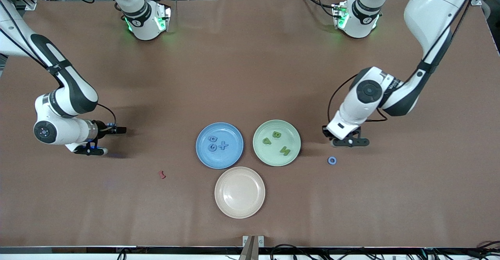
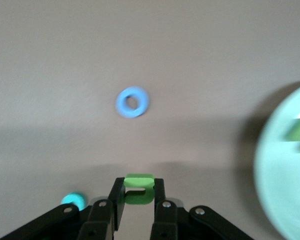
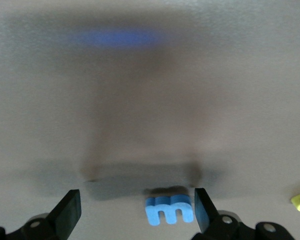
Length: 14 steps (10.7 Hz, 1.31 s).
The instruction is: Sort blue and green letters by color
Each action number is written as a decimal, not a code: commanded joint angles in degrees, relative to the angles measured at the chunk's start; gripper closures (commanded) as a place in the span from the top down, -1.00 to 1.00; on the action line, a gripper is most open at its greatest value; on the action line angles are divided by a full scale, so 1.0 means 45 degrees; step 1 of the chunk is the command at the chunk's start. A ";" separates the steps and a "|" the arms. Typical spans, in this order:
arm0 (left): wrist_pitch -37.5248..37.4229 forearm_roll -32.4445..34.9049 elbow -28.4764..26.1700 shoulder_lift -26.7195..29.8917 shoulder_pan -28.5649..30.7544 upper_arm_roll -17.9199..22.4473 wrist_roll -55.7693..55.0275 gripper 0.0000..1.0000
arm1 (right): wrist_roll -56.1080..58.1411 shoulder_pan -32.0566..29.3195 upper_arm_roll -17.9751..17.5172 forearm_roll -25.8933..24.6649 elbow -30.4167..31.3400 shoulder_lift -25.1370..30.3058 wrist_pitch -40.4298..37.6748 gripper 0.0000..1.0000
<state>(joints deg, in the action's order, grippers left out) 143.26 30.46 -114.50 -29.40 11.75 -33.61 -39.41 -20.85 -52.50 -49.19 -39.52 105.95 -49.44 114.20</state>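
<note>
Brown paper covers the desk (image 1: 250, 76) in the front view; a glossy blue plate (image 1: 203, 154) carries three chunky blue letters (image 1: 217, 144), a pale green plate (image 1: 259, 150) three lime letters (image 1: 276, 141), and a blue ring-shaped letter O (image 1: 332, 160) lies near the left end effector (image 1: 349, 142)

Left wrist view: fingers clamped on a green U-shaped letter (image 2: 138, 189)

Right wrist view: right end effector (image 3: 135, 212), fingers apart, straddles a blue E-shaped letter (image 3: 169, 210)

front: high, facing robots; wrists: close, downward, somewhat blurred; shared: blue O (image 1: 332, 160) (image 2: 132, 102)
</note>
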 commanded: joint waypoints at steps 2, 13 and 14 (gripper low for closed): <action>-0.0429 0.0029 0.2256 -0.0534 -0.2331 0.0027 -0.0654 -1.00 | 0.0257 -0.0811 -0.0242 -0.0280 0.0575 0.0244 0.0051 1.00; -0.1125 0.0203 0.4156 -0.0660 -0.2947 0.0067 -0.1536 1.00 | 0.0454 -0.1106 -0.0281 -0.0261 0.0889 0.0225 0.0051 -1.00; -0.2040 0.0068 0.4175 0.0235 -0.2865 0.0047 -0.1535 1.00 | 0.0454 -0.1106 -0.0378 -0.0261 0.0889 0.0225 0.0051 -1.00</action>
<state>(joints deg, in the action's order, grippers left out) 140.75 30.45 -94.86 -35.92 -3.48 -32.90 -46.11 -19.29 -56.08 -50.44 -39.68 107.81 -49.10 113.77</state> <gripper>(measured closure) 0.000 0.476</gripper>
